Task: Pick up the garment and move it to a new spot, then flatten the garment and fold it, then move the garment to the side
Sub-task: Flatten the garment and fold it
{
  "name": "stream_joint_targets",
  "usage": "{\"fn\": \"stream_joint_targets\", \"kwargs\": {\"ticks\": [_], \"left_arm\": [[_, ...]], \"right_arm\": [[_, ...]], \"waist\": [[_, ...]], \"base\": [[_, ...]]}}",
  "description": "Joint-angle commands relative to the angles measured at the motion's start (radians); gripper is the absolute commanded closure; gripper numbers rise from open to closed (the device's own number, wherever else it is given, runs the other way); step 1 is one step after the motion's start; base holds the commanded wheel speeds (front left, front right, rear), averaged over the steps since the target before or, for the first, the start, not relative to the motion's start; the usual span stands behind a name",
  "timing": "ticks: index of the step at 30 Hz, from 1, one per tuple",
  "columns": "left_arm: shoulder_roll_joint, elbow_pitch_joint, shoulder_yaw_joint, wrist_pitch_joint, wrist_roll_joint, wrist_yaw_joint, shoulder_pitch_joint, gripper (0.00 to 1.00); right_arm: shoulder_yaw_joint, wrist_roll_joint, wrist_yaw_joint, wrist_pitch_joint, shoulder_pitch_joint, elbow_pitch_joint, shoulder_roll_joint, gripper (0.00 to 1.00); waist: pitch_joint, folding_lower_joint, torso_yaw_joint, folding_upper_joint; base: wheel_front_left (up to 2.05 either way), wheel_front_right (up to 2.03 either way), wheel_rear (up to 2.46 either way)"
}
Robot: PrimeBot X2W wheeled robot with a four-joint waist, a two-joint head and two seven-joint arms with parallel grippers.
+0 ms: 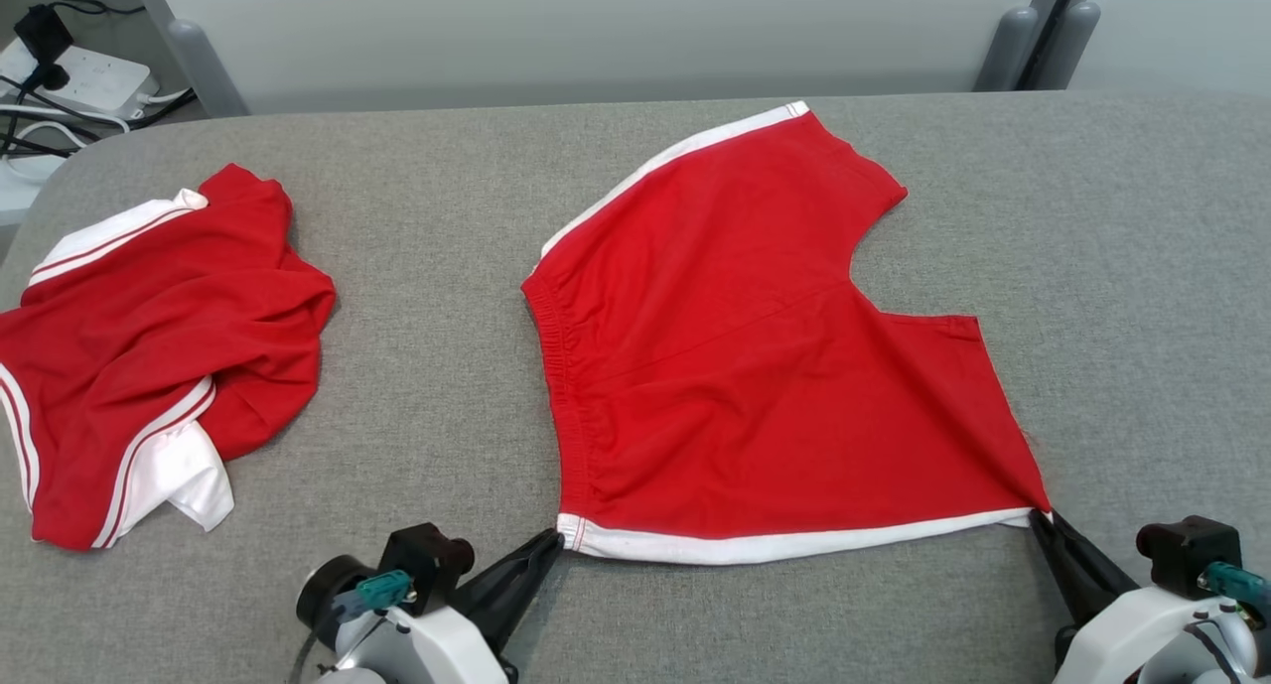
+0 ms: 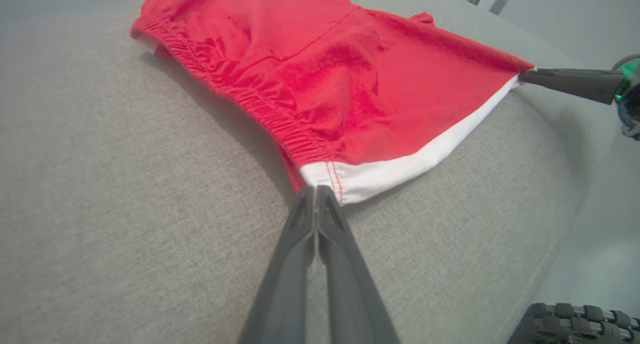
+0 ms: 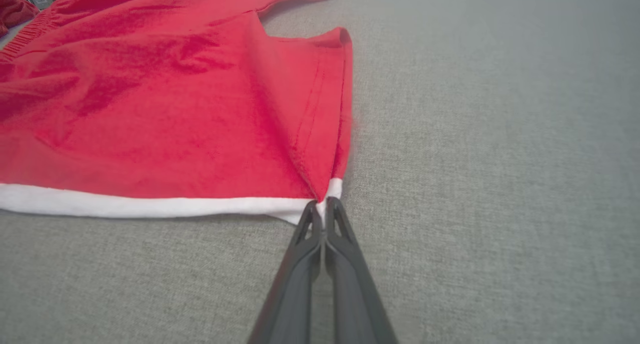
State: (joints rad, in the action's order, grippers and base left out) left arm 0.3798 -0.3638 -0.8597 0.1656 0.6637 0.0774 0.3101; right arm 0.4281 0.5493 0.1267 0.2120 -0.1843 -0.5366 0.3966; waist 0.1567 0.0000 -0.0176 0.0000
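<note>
The garment (image 1: pixel 735 346) is a pair of red shorts with white side stripes, spread flat in the middle of the grey table (image 1: pixel 1122 267), elastic waistband to the left. My left gripper (image 1: pixel 554 540) is shut on the near waistband corner (image 2: pixel 325 181) at the white stripe. My right gripper (image 1: pixel 1041 517) is shut on the near leg-hem corner (image 3: pixel 327 196). The white stripe (image 1: pixel 794 543) runs taut between the two grippers. In the left wrist view the right gripper's fingers (image 2: pixel 565 80) show at the far corner.
A second red and white garment (image 1: pixel 149 346) lies crumpled at the table's left edge. Behind the table, at the far left, a power strip with cables (image 1: pixel 70 73) is in view. Bare grey table extends to the right of the shorts.
</note>
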Motion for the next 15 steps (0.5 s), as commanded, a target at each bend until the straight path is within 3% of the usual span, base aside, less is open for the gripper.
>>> {"fn": "stream_joint_targets", "kwargs": {"ticks": [1, 8, 9, 10, 11, 12, 13, 14, 15], "left_arm": [[0.011, -0.002, 0.027, -0.005, 0.007, -0.008, 0.009, 1.0], [-0.033, -0.098, 0.0, -0.021, 0.012, 0.002, 0.026, 1.0], [-0.038, -0.11, 0.003, -0.022, 0.02, 0.001, 0.026, 1.0], [-0.044, -0.121, 0.009, -0.02, 0.028, -0.002, 0.025, 0.93], [-0.048, -0.129, 0.011, -0.017, 0.032, -0.003, 0.026, 0.8], [-0.052, -0.137, 0.015, -0.015, 0.039, -0.003, 0.026, 0.69], [-0.055, -0.143, 0.021, -0.01, 0.044, -0.006, 0.026, 0.53], [-0.057, -0.147, 0.024, -0.004, 0.046, -0.01, 0.028, 0.25], [-0.057, -0.147, 0.024, -0.004, 0.046, -0.01, 0.028, 0.25]], "right_arm": [[0.015, -0.003, 0.004, 0.013, 0.008, 0.005, 0.014, 1.0], [0.028, -0.018, 0.004, 0.031, 0.01, -0.051, -0.009, 1.0], [0.028, -0.018, 0.004, 0.033, 0.01, -0.058, -0.013, 0.95], [0.028, -0.018, 0.004, 0.035, 0.009, -0.063, -0.016, 0.67], [0.026, -0.02, 0.004, 0.037, 0.008, -0.068, -0.019, 0.4], [0.026, -0.021, 0.004, 0.039, 0.007, -0.071, -0.022, 0.31], [0.024, -0.023, 0.004, 0.041, 0.006, -0.074, -0.024, 0.1], [0.019, -0.026, 0.004, 0.043, 0.004, -0.076, -0.026, 0.0], [0.019, -0.026, 0.004, 0.043, 0.004, -0.076, -0.026, 0.0]], "waist": [[-0.004, 0.0, 0.0, 0.0], [-0.029, 0.0, 0.001, 0.0], [-0.032, 0.0, -0.001, 0.0], [-0.035, 0.0, -0.003, 0.0], [-0.038, 0.0, -0.005, 0.0], [-0.04, 0.0, -0.006, 0.0], [-0.042, 0.0, -0.008, 0.0], [-0.044, 0.0, -0.01, 0.0], [-0.044, 0.0, -0.01, 0.0]], "base": [[0.0, 0.0, 0.0], [0.0, 0.0, 0.0], [0.0, 0.0, 0.0], [0.0, 0.0, 0.0], [0.0, 0.0, 0.0], [0.0, 0.0, 0.0], [0.0, 0.0, 0.0], [0.0, 0.0, 0.0], [0.0, 0.0, 0.0]]}}
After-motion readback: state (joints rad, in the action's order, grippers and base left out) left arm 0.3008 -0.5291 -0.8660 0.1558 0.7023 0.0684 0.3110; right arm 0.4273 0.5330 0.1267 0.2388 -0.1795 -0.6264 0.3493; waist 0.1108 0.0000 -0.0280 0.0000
